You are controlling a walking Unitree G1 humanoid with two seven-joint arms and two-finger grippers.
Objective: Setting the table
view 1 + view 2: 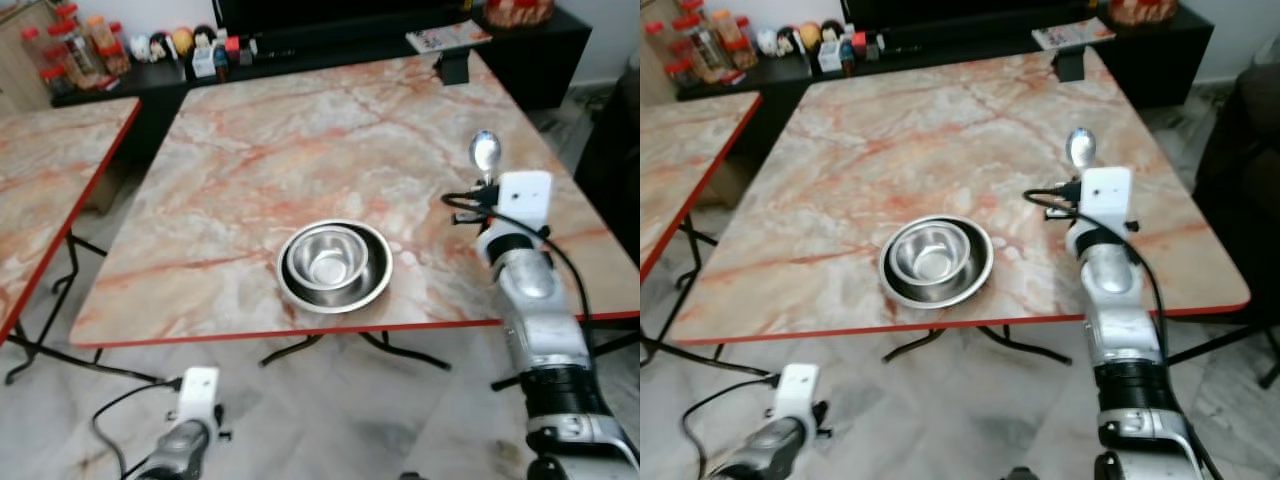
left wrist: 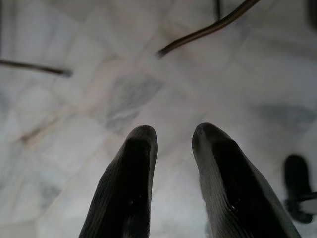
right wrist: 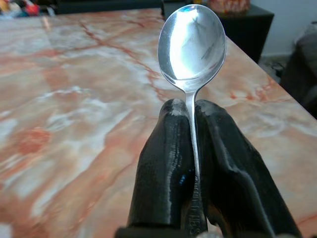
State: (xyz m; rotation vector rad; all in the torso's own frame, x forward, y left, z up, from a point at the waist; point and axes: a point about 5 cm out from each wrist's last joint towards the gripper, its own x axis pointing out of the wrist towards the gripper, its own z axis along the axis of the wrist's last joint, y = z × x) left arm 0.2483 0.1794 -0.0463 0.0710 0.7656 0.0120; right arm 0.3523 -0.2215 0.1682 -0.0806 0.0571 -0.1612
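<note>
The right gripper [image 3: 190,111] has a spoon [image 3: 192,44] pinched tight between its two black fingers [image 3: 163,163], clamped on the thin handle with the bowl sticking out past the tips. The spoon is plain shiny metal with an oval bowl, polished enough to throw back blurry reflections. It's held up over the tabletop [image 1: 300,150] on the right side, closer to the right edge than the middle and a bit back from the near edge, not touching the surface.

A stainless bowl [image 1: 328,258] sits inside a wider, shallower steel dish [image 1: 377,285] close to the near edge, roughly mid-width. Both are the same bright metal and look empty. The spoon is well apart from them, off to the right and further back.

The tabletop is pinkish marble pattern with a red rim. The left gripper [image 2: 173,141] hangs low over the pale tiled floor [image 2: 74,89], its fingers a narrow gap apart and holding nothing. A second table [image 1: 50,180] of the same kind stands to the left.
</note>
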